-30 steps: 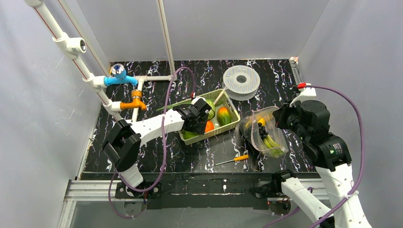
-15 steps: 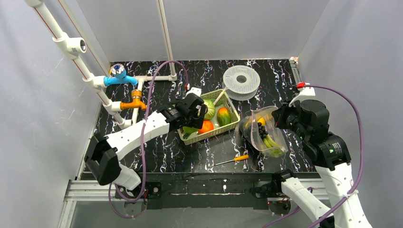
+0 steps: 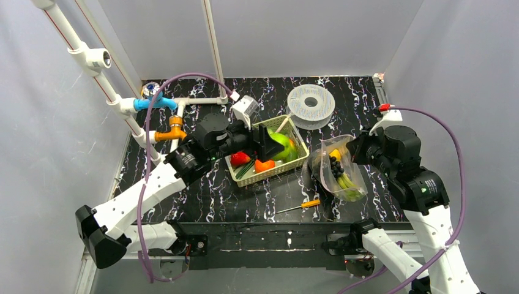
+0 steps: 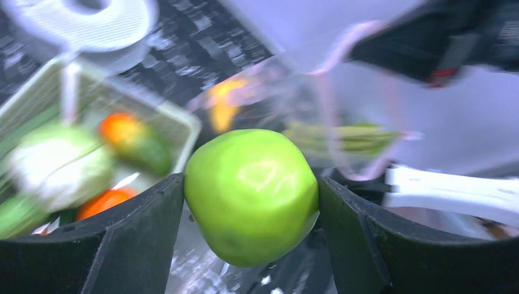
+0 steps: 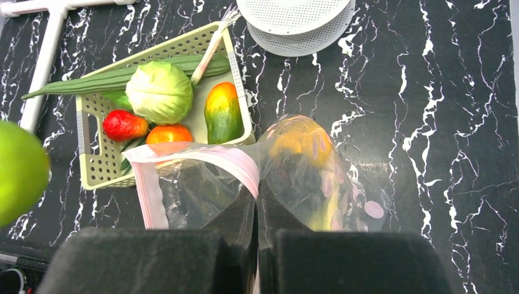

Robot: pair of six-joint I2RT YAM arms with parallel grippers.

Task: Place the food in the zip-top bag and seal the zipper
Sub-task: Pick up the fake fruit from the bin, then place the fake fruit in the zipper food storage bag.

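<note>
My left gripper (image 4: 251,205) is shut on a green apple (image 4: 251,195), held in the air over the right part of the pale-green basket (image 3: 270,174); the same apple (image 3: 283,146) shows in the top view. The basket holds a cabbage (image 5: 159,92), a red pepper (image 5: 124,124), a leek (image 5: 122,78) and other food. My right gripper (image 5: 257,202) is shut on the zip-top bag (image 5: 306,165) at its pinkish zipper (image 5: 202,156), holding the mouth up and gaping. A yellow pepper (image 5: 303,138) and green food lie inside the bag.
A grey spool (image 3: 311,105) stands behind the basket. A small yellow-handled screwdriver (image 3: 300,206) lies in front of the bag. White pipes with a blue valve (image 3: 153,98) and an orange valve (image 3: 174,131) run along the left side.
The left gripper has risen out of the basket with the green apple and swung right, toward the bag. The right gripper and the bag have stayed put.
</note>
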